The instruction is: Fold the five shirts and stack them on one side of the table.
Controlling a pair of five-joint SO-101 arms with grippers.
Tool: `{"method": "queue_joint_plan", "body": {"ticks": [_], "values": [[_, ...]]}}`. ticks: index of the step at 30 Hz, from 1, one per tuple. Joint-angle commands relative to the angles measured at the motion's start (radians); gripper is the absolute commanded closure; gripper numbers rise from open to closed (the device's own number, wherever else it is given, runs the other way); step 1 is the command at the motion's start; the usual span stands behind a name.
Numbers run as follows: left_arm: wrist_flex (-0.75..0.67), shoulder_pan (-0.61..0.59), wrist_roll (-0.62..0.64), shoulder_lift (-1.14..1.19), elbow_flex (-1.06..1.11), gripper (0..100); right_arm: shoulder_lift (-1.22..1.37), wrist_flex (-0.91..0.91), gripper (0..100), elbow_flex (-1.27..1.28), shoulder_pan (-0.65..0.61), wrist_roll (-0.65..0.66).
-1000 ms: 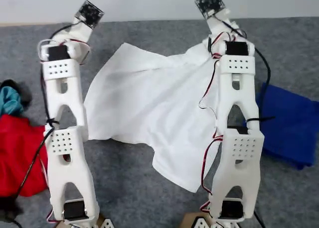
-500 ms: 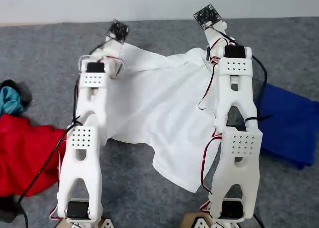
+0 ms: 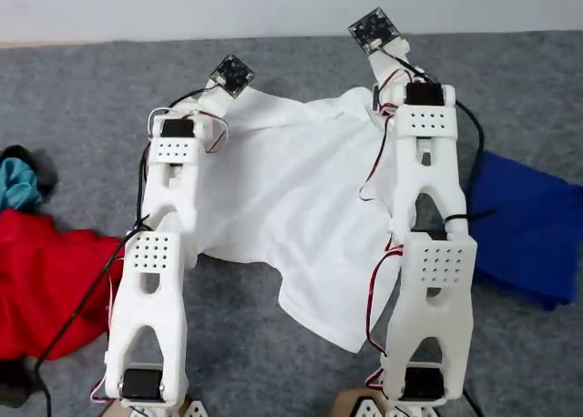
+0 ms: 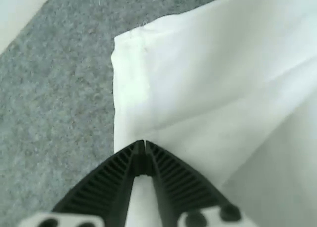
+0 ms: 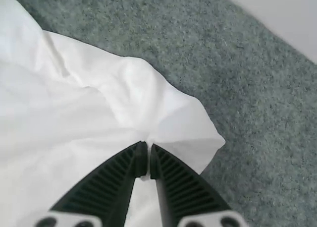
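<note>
A white shirt (image 3: 291,198) lies spread and rumpled on the grey table between the two arms. My left arm (image 3: 173,162) lies along the shirt's left side. My left gripper (image 4: 144,145) is shut, with its tips low over the cloth next to the hemmed corner of the white shirt (image 4: 208,63). My right arm (image 3: 428,162) runs along the shirt's right side. At the shirt's far right corner my right gripper (image 5: 144,146) is shut on a bunched corner of the white shirt (image 5: 74,113).
A blue shirt (image 3: 528,226) lies on the table at the right of the right arm. At the left edge lie a red shirt (image 3: 36,271), a teal cloth (image 3: 18,185) and a dark cloth (image 3: 27,157). Bare grey table (image 3: 273,362) shows near the front.
My left arm has swung from the far left of the table inward onto the shirt's far left corner. The right arm has shifted slightly toward the front with its corner.
</note>
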Motion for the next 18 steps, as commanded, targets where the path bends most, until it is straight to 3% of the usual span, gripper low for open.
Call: {"method": "queue_joint_plan", "body": {"ticks": [1,4,8,12,18], "values": [[0.074,-0.018,0.055,-0.043,-0.117,99,-0.027,0.012,97.6,-0.066,0.002,0.005],[0.152,-0.018,0.140,-0.049,-0.217,97,-0.030,0.082,85.7,-0.098,0.008,-0.006],[0.258,-0.020,0.199,-0.049,-0.372,91,-0.036,0.131,72.0,-0.180,0.047,-0.166],[0.324,-0.018,0.209,-0.072,-0.440,91,-0.038,0.228,70.9,-0.293,0.076,-0.175],[0.517,-0.023,0.252,-0.195,-0.438,91,-0.038,0.524,70.9,-0.512,0.077,-0.175]]}}
